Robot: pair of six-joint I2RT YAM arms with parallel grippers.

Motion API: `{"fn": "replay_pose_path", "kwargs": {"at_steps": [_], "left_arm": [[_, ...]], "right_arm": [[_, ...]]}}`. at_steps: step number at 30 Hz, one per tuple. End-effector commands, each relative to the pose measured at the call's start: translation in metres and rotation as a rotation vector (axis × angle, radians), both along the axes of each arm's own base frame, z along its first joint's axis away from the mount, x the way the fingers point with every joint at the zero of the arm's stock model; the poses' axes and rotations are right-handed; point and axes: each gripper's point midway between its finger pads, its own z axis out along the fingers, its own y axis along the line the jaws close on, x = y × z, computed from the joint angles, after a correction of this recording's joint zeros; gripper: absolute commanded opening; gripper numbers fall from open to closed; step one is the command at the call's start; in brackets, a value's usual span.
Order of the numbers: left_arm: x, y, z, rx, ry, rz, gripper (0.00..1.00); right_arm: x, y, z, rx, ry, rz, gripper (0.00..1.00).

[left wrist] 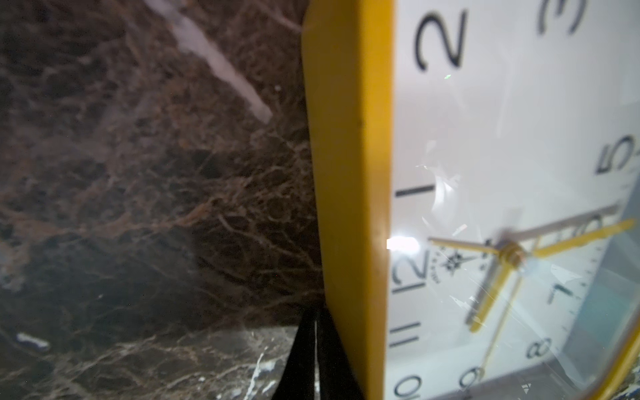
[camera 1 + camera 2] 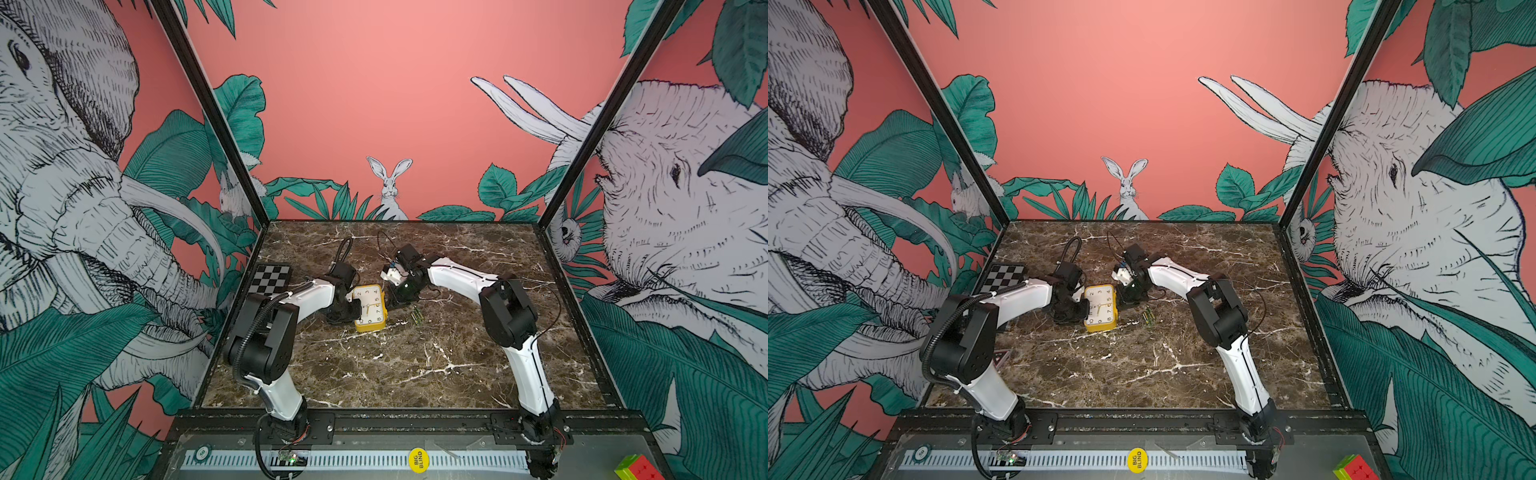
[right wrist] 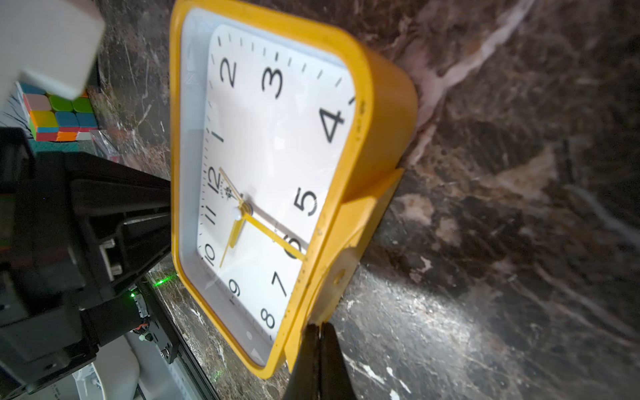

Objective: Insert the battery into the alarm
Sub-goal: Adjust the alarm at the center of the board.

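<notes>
Right wrist view is showing the alarm (image 3: 277, 156) lying face up on the marble worktop (image 3: 519, 242). The right gripper (image 3: 320, 327) is sitting right at its yellow rim beside the 7 and 8, jaws pressed together and holding nothing.

In both top views the alarm (image 2: 369, 307) (image 2: 1100, 307) is lying between the two arms with its long axis running front to back. The 12 edge is pointing toward the left gripper (image 2: 352, 309), the 6 edge toward the right one.

In the left wrist view the left gripper (image 1: 316, 318) is resting against the yellow side by the 12 — jaws all but closed, empty.

The batteries (image 2: 417, 317) are lying on the worktop just right of the alarm, apart from it — seemingly a pair side by side, slanted.
</notes>
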Motion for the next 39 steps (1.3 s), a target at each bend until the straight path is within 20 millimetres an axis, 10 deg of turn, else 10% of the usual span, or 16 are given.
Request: {"fn": "replay_pose_path", "kwargs": {"at_steps": [1, 39], "left_arm": [[-0.004, -0.009, 0.0, -0.043, 0.024, -0.001, 0.08], [-0.002, -0.033, -0.012, -0.088, 0.064, -0.051, 0.13]], "right_arm": [[-0.01, 0.016, 0.028, 0.104, 0.02, -0.004, 0.0], [-0.028, 0.039, 0.079, 0.115, -0.057, -0.002, 0.0]]}}
